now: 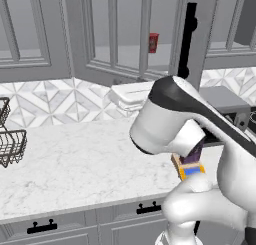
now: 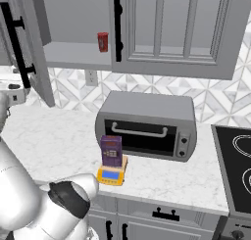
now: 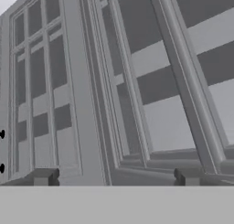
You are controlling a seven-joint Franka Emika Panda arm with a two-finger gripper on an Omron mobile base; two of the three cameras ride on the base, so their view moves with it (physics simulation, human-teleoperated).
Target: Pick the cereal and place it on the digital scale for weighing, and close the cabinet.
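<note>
Right base view — upright purple cereal (image 2: 111,151) on digital scale (image 2: 111,175)

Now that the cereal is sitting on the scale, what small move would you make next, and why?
Probably press the open gripper forward against the cabinet door to start swinging it shut. The cereal already stands on the scale, the door stands ajar, and the fingertips sit close to its panelled face.

A grey toaster oven (image 2: 147,124) sits on the marble counter (image 1: 75,159); a red can (image 2: 102,41) stands above.
</note>
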